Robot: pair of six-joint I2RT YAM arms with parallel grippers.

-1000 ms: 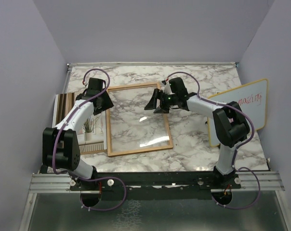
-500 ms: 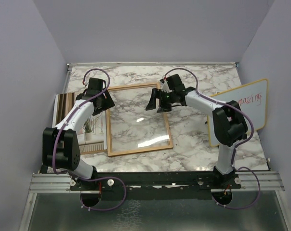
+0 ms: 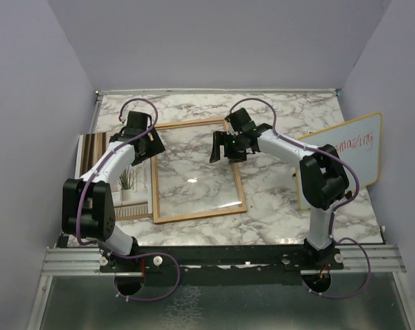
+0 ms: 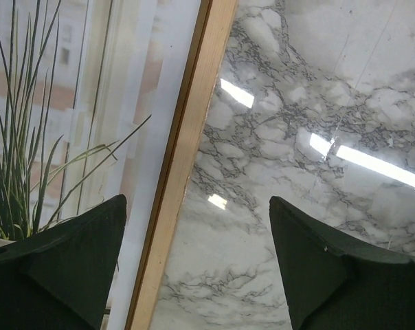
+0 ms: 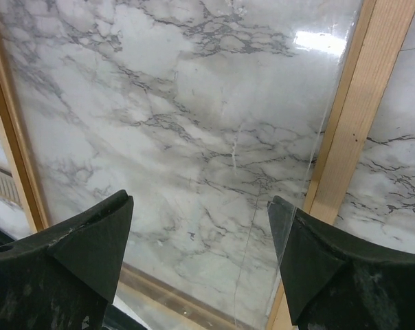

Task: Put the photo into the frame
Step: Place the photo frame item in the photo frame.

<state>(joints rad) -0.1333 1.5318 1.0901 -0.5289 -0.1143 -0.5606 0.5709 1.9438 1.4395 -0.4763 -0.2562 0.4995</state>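
The frame [image 3: 200, 214] lies flat mid-table, a thin wooden rim around a clear pane that shows the marble beneath. The photo [image 3: 128, 194], white-bordered with curtains and a grassy plant, lies just left of it, partly under my left arm. My left gripper [image 3: 150, 150] hovers open over the frame's left rim [image 4: 187, 158], with the photo [image 4: 36, 137] beside it. My right gripper [image 3: 226, 148] hovers open above the pane near the right rim [image 5: 352, 137]. Neither gripper [image 4: 197, 261] [image 5: 200, 254] has anything between its fingers.
A yellow-rimmed whiteboard [image 3: 345, 158] with red handwriting leans at the right side of the table. Lilac walls close in the marble table [image 3: 276, 199] on three sides. The arm bases sit on a rail at the near edge.
Both grippers' jaws have spread wider. The right wrist has turned and drawn back slightly over the frame. The frame and the photo lie where they were.
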